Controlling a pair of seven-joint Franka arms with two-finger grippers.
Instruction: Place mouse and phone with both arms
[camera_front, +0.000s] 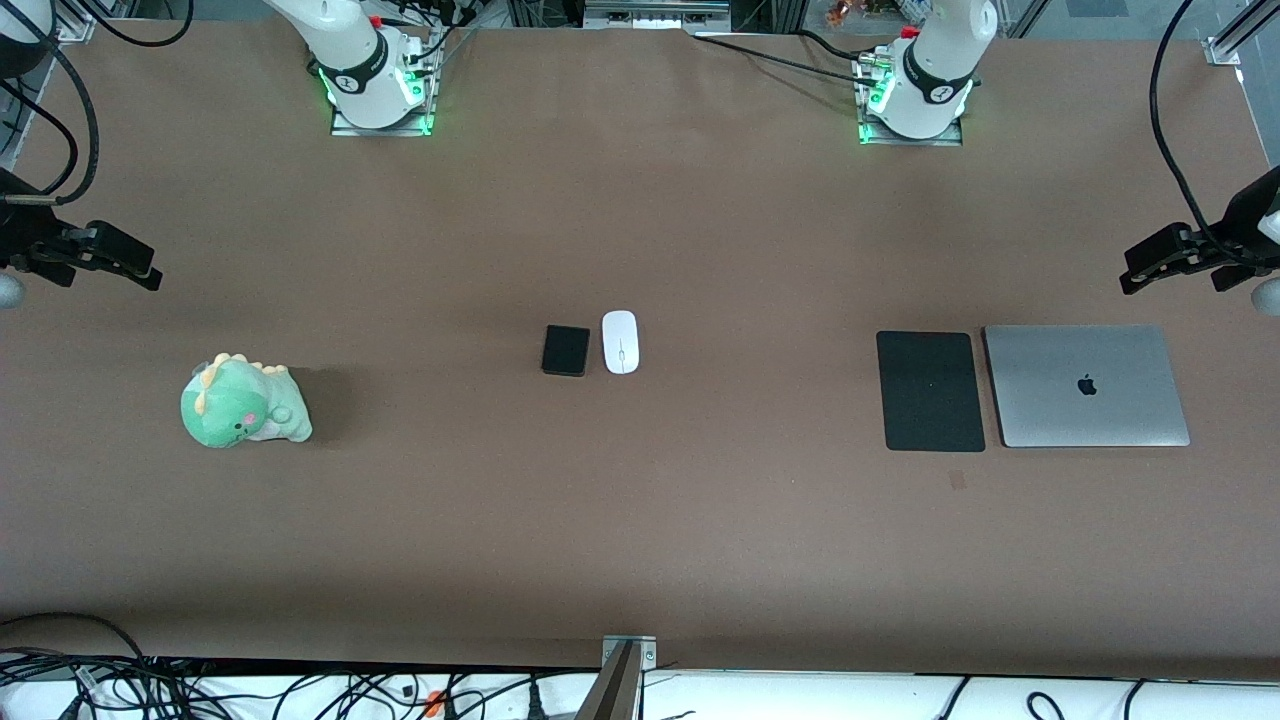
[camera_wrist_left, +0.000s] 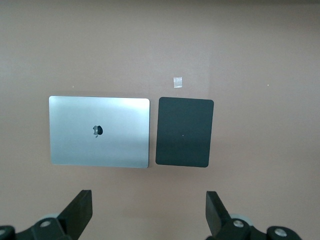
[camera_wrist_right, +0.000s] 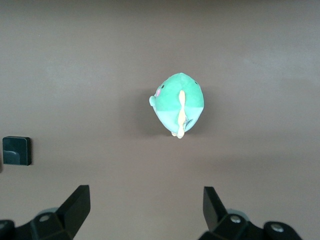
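The white mouse (camera_front: 620, 342) lies in the middle of the table. The small black phone (camera_front: 566, 351) lies right beside it, toward the right arm's end. The phone also shows at the edge of the right wrist view (camera_wrist_right: 17, 150). My left gripper (camera_front: 1135, 275) hangs open and empty high over the left arm's end of the table; in the left wrist view (camera_wrist_left: 149, 200) its jaws stand wide apart. My right gripper (camera_front: 145, 272) hangs open and empty high over the right arm's end; in the right wrist view (camera_wrist_right: 146, 197) its jaws stand wide apart. Both are well away from the mouse and phone.
A flat black mouse pad (camera_front: 930, 391) and a closed silver laptop (camera_front: 1086, 386) lie side by side toward the left arm's end; both show in the left wrist view, pad (camera_wrist_left: 184, 131) and laptop (camera_wrist_left: 99, 131). A green dinosaur plush (camera_front: 243, 403) sits toward the right arm's end, also in the right wrist view (camera_wrist_right: 178, 104).
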